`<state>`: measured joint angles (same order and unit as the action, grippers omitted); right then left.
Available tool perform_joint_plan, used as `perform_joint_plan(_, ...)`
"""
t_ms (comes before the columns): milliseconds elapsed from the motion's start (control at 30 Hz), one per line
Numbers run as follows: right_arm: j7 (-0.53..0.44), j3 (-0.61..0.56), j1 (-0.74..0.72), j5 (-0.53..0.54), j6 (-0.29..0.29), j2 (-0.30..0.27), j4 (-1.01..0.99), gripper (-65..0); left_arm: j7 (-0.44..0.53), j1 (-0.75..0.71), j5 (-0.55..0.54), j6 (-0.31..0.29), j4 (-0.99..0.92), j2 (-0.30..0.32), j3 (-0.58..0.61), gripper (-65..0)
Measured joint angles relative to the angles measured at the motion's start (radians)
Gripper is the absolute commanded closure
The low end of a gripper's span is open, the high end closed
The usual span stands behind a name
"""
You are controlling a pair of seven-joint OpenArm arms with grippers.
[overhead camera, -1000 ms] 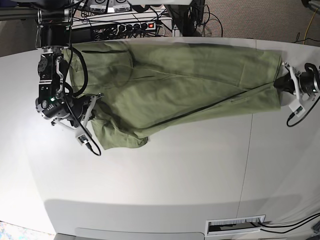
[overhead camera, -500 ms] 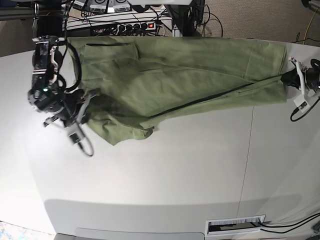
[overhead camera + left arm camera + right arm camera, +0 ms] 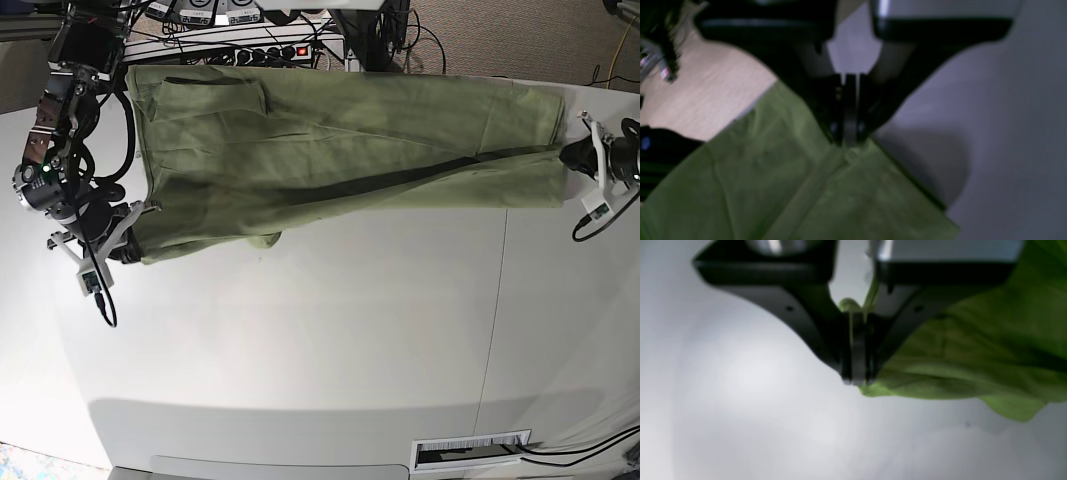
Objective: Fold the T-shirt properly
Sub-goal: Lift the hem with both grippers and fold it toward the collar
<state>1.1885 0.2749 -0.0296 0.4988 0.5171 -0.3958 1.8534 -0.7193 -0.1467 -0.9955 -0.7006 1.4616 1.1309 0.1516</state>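
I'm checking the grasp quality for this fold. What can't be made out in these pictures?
- Left wrist view: how much T-shirt hem the left end effector pinches; blurred, its fingers cover it.
- Right wrist view: which part the right end effector holds; blurred.
- Base view: layers beneath the shirt, hidden by the top fabric.

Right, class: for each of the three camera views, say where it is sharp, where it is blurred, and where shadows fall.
Base view: sharp overall; the T-shirt casts a thin shadow along its near edge on the table. Left wrist view: soft throughout, the left gripper a dark blur, its shadow on the table to the right. Right wrist view: right gripper blurred, pale glare on the table.
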Motion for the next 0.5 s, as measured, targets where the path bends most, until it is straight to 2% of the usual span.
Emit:
perform_joint_plan(233,0.008,0.000,0.002,0.000,0.000,0.000,0.000,0.0,-0.033,0.000,-0.004,0.000,0.077,0.080,0.000,0.0)
perform_joint_plan(367,0.008,0.000,0.002,-0.002,0.000,0.000,0.000,0.0,-0.060,0.000,-0.005,0.000,0.090,0.100,0.000,0.0)
perform_joint_plan(500,0.017,0.000,0.002,-0.003,0.000,0.000,0.000,0.0,-0.159,0.000,-0.119,0.000,0.090,0.105,0.000,0.0)
